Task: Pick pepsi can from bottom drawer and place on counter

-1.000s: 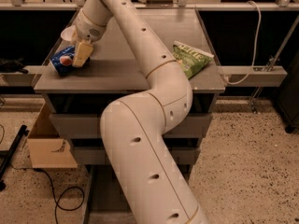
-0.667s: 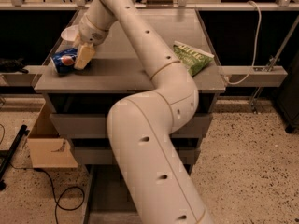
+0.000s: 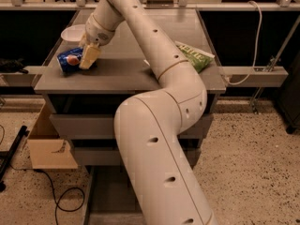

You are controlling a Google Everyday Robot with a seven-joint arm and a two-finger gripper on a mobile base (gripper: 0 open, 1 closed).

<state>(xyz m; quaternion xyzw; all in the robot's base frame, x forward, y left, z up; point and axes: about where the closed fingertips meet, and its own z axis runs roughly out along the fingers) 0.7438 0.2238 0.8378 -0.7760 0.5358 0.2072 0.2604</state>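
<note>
The pepsi can (image 3: 69,60) lies on its side on the counter (image 3: 123,75), in the left front area of the surface, with its round red-white logo turned toward the camera. We find the gripper (image 3: 89,56) at the right end of the can, in contact with it and partly covering it. From this view we cannot tell whether the gripper is clamped on the can or released from it. The arm (image 3: 159,139) rises from the lower centre of the view, bends in front of the cabinet and reaches left across the counter to the can. Just behind the can and the gripper, a white bowl (image 3: 73,32) stands on the counter. A green chip bag (image 3: 197,56) lies near the right edge of the counter, well apart from the can. Below the counter we see the grey fronts of the upper drawers (image 3: 82,124). Lower still, the bottom drawer (image 3: 107,196) is pulled out toward the camera, with the arm hiding its right part. A cardboard box (image 3: 49,146) stands on the speckled floor (image 3: 253,163) just beside the left side of the cabinet, and a black cable (image 3: 58,193) lies on the floor in front of the box.
</note>
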